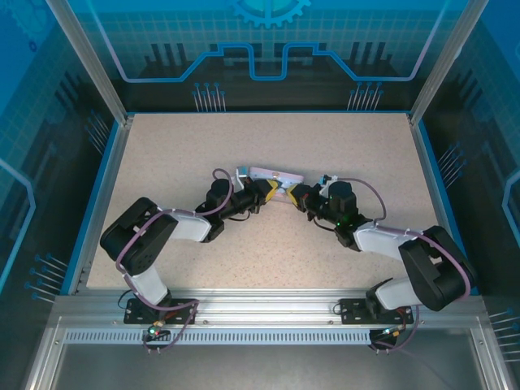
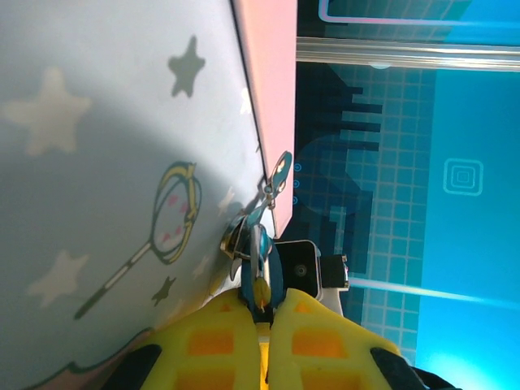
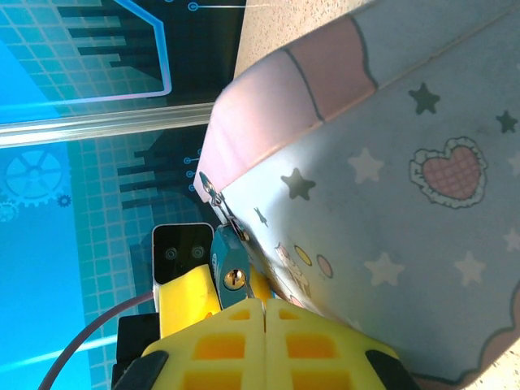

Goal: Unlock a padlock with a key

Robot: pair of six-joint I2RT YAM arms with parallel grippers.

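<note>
from above, the left gripper (image 1: 271, 193) and right gripper (image 1: 294, 195) meet at a tin (image 1: 264, 174) in the middle of the counter (image 1: 268, 138). left wrist: its jaws pinch the small teal padlock (image 2: 258, 268) hanging at the tin's edge. right wrist: jaws pressed together, tips just beside the padlock (image 3: 231, 275).

Bright, even overhead light; wrist views close and sharp; soft shadow band across tin (image 2: 81, 162); blue backdrop glowing.

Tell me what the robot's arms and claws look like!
The left arm and right arm are chunky black and white, with thin purple cables looping along them. The left claw and right claw have yellow fingers with square pockets.
</note>
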